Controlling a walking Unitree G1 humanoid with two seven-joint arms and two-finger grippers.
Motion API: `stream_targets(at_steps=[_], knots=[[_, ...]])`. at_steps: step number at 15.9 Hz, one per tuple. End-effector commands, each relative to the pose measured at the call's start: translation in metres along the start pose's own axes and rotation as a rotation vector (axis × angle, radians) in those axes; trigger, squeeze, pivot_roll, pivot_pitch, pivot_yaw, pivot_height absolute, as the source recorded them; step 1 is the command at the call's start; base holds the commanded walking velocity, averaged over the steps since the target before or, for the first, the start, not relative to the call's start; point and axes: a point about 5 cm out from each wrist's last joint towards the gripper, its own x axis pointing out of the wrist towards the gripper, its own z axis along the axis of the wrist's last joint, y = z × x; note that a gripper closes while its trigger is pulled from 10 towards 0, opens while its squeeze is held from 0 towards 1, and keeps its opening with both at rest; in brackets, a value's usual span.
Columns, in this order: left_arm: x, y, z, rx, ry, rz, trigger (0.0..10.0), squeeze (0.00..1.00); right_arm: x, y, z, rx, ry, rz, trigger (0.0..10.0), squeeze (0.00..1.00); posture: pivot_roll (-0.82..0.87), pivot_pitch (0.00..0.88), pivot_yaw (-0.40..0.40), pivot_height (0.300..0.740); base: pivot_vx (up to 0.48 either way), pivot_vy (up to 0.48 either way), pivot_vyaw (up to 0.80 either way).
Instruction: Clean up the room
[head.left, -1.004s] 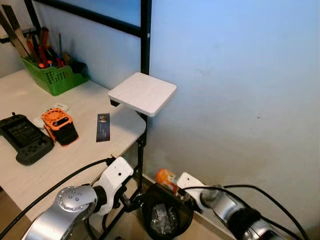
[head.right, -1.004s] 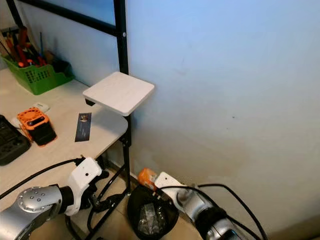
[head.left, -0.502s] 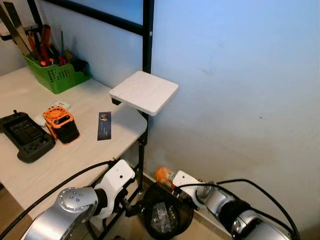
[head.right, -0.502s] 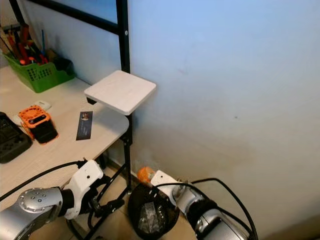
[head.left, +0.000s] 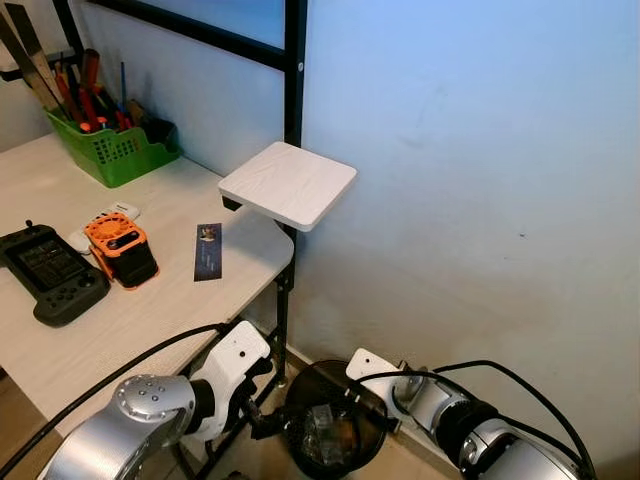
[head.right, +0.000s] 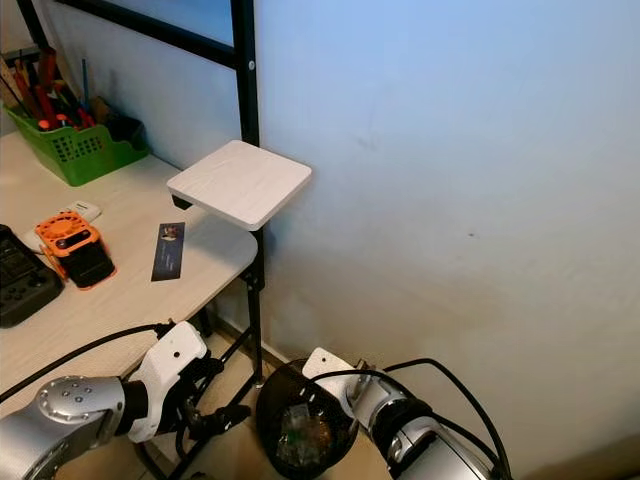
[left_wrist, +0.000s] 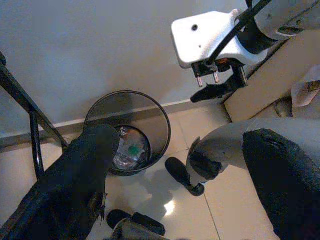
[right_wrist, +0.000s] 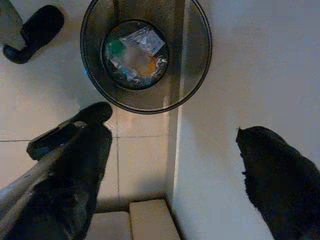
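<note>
A black wire-mesh waste bin (head.left: 331, 371) stands on the tiled floor against the wall, beside the table leg. Crumpled wrappers and a blurred orange item (right_wrist: 146, 68) lie at its bottom. My right gripper (right_wrist: 170, 130) hovers over the bin's wall-side rim (right_wrist: 201, 59), open, with nothing between its fingers; it is also seen from the left wrist (left_wrist: 219, 86). My left gripper (head.left: 266, 421) hangs low at the other side of the bin, near the table's frame, open and empty.
A pale table (head.left: 150, 300) holds a green tool basket (head.left: 112, 150), an orange device (head.left: 120, 248), a black controller (head.left: 50, 272) and a dark card (head.left: 208, 252). A white square shelf (head.left: 288, 184) juts from the black post (head.left: 292, 60). Black shoe-like shapes (left_wrist: 181, 175) lie by the bin.
The orange item held by my right gripper above the bin's rim has left the fingers, and an orange blur now lies inside the bin. The right gripper has opened.
</note>
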Motion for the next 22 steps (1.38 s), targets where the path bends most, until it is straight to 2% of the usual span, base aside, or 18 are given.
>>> stream_targets(at_steps=[1, 2, 3, 4, 6, 7, 8, 9, 10, 11, 12, 13, 15, 17, 19, 20, 21, 22], knots=[[-0.003, 0.0, 0.006, 0.019, -0.019, 0.002, 10.0, 0.0, -0.002, -0.006, 0.001, 0.035, -0.023, -0.003, 10.0, 1.0, -0.02, 0.0, -0.053, 0.74, 0.0, 0.0, 0.0], [-0.003, 0.002, 0.008, 0.024, -0.045, 0.037, 10.0, 0.0, -0.006, -0.014, 0.001, 0.108, -0.087, -0.023, 10.0, 1.0, -0.02, 0.0, -0.056, 0.74, 0.0, 0.0, 0.0], [-0.002, 0.004, 0.012, 0.016, -0.085, 0.09, 10.0, 0.0, -0.014, -0.027, 0.001, 0.191, -0.199, -0.058, 10.0, 1.0, -0.02, 0.0, -0.057, 0.74, 0.0, 0.0, 0.0], [-0.001, 0.006, 0.014, 0.015, -0.117, 0.128, 10.0, 0.0, -0.02, -0.031, 0.001, 0.25, -0.277, -0.078, 10.0, 1.0, -0.04, 0.0, -0.052, 0.74, 0.0, 0.0, 0.0], [0.009, 0.003, 0.015, 0.03, -0.17, 0.248, 10.0, 0.0, -0.056, -0.039, -0.007, 0.404, -0.526, -0.216, 10.0, 1.0, -0.08, 0.0, -0.039, 0.74, 0.0, 0.0, -0.38], [0.011, 0.003, 0.015, 0.042, -0.171, 0.274, 10.0, 0.0, -0.062, -0.039, -0.011, 0.44, -0.556, -0.252, 10.0, 1.0, -0.08, 0.0, -0.038, 0.74, 0.0, 0.0, -0.75], [0.014, 0.004, 0.016, 0.037, -0.2, 0.368, 10.0, 0.0, -0.074, -0.038, -0.022, 0.599, -0.601, -0.338, 10.0, 1.0, -0.08, 0.0, -0.033, 0.74, 0.0, 0.0, -0.75], [0.016, 0.005, 0.018, 0.011, -0.234, 0.415, 10.0, 0.0, -0.079, -0.038, -0.028, 0.682, -0.613, -0.381, 10.0, 1.0, -0.08, 0.0, -0.033, 0.74, 0.0, 0.0, -0.76], [0.016, 0.005, 0.021, -0.031, -0.282, 0.497, 10.0, 0.0, -0.091, -0.034, -0.04, 0.832, -0.645, -0.457, 10.0, 0.92, -0.07, 0.0, -0.034, 0.74, 0.0, 0.0, -0.78], [0.014, 0.006, 0.019, -0.06, -0.288, 0.541, 10.0, 0.0, -0.097, -0.03, -0.042, 0.874, -0.666, -0.474, 10.0, 0.0, -0.07, 0.0, -0.03, 0.74, 0.0, 0.0, -0.79], [0.012, 0.007, 0.017, -0.069, -0.286, 0.551, 10.0, 0.0, -0.098, -0.029, -0.041, 0.878, -0.67, -0.476, 10.0, 0.0, -0.07, 0.0, -0.026, 0.74, 0.0, 0.0, -0.79], [0.007, 0.013, 0.007, -0.098, -0.241, 0.601, 10.0, 0.0, -0.104, -0.023, -0.038, 0.874, -0.671, -0.516, 10.0, 0.0, -0.07, 0.0, -0.009, 0.74, 0.0, 0.0, -0.8], [-0.002, 0.016, 0.0, -0.106, -0.242, 0.647, 10.0, 0.0, -0.112, -0.02, -0.037, 0.874, -0.679, -0.549, 10.0, 0.0, -0.05, 0.0, -0.014, 0.74, 0.0, 0.0, -0.8], [-0.008, 0.013, -0.002, -0.099, -0.257, 0.672, 10.0, 0.0, -0.12, -0.018, -0.044, 0.879, -0.67, -0.557, 10.0, 0.0, -0.04, 0.0, -0.027, 0.74, 0.0, 0.0, -0.8], [-0.009, 0.008, 0.003, -0.146, -0.277, 0.689, 10.0, 0.0, -0.127, -0.021, -0.057, 0.905, -0.662, -0.536, 10.0, 0.0, -0.04, 0.0, -0.028, 0.74, 0.0, 0.0, -0.8], [-0.008, 0.007, 0.002, -0.136, -0.27, 0.688, 10.0, 0.0, -0.129, -0.02, -0.062, 0.904, -0.656, -0.529, 10.0, 0.0, -0.02, 0.0, -0.045, 0.74, 0.0, 0.0, -0.8], [-0.011, 0.005, 0.004, -0.121, -0.272, 0.678, 10.0, 0.0, -0.139, -0.02, -0.069, 0.891, -0.652, -0.538, 10.0, 0.0, -0.05, 0.0, -0.039, 0.74, 0.0, 0.0, -0.79], [-0.015, 0.009, 0.003, -0.13, -0.279, 0.686, 10.0, 0.0, -0.143, -0.02, -0.072, 0.875, -0.641, -0.556, 10.0, 0.0, -0.08, 0.0, -0.03, 0.74, 0.0, 0.0, -0.78]])
